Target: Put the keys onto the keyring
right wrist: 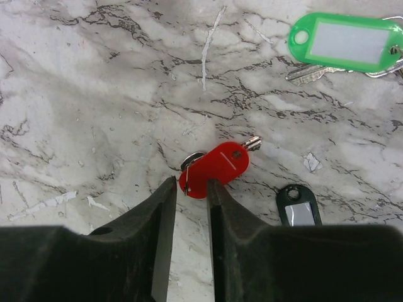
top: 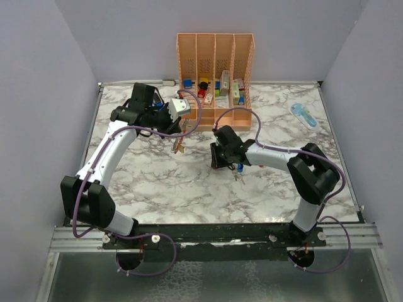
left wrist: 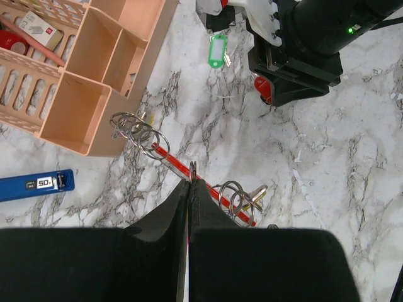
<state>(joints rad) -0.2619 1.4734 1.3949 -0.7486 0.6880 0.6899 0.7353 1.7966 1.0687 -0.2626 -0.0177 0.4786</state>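
The keyring [left wrist: 170, 158] is a thin red strip carrying several metal split rings and a brass key [left wrist: 256, 195]. My left gripper [left wrist: 190, 182] is shut on one of its rings [left wrist: 192, 168]; from above the left gripper [top: 177, 134] has the keyring [top: 178, 146] under it. My right gripper [right wrist: 191, 182] stands low over the marble, jaws partly apart, with the end of a red-tagged key [right wrist: 217, 167] between its tips. A green-tagged key [right wrist: 343, 41] lies far right and a black tag [right wrist: 299, 207] near right. In the overhead view the right gripper [top: 227, 162] covers these keys.
A peach slotted organizer [top: 214, 63] with small items stands at the back, its low front tray [left wrist: 101, 63] close to the keyring. A blue pen-like tool [left wrist: 34, 184] lies left of the left gripper. A pale blue object [top: 304, 115] rests at the back right.
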